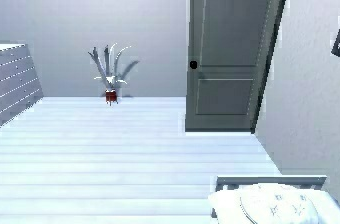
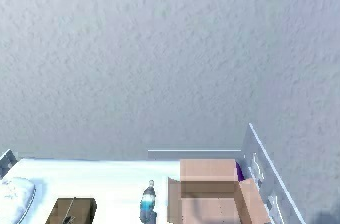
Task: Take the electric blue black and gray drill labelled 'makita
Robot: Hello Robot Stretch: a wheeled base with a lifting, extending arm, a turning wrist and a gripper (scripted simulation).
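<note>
On my arm side view I have a pale surface point(image 2: 108, 175) edged by a thin white rail point(image 2: 266, 165), set against a grey wall. Two containers and a drill sit on it. An open cardboard box point(image 2: 213, 195) stands toward the right, its far flap raised. Inside I see plain brown walls, and what lies at the bottom I cannot tell. At the box's far right corner a small purple-blue shape point(image 2: 241, 171) peeks out, too small to name. Just left of the box lies the blue, black and grey drill. Further left lies a flat brown case point(image 2: 73, 211), lid down, its contents hidden. A white pillow point(image 2: 8, 197) lies at the left end.

Ahead, the forward view gives me a pale plank floor, an open grey door point(image 1: 226, 65) and a spiky plant point(image 1: 111, 70) in a small red pot point(image 1: 109, 96) by the far wall. A white slatted piece of furniture point(image 1: 3, 85) stands at the left.

The drill I can see, just left of the box. How the gripper's jaws stand I cannot tell.
</note>
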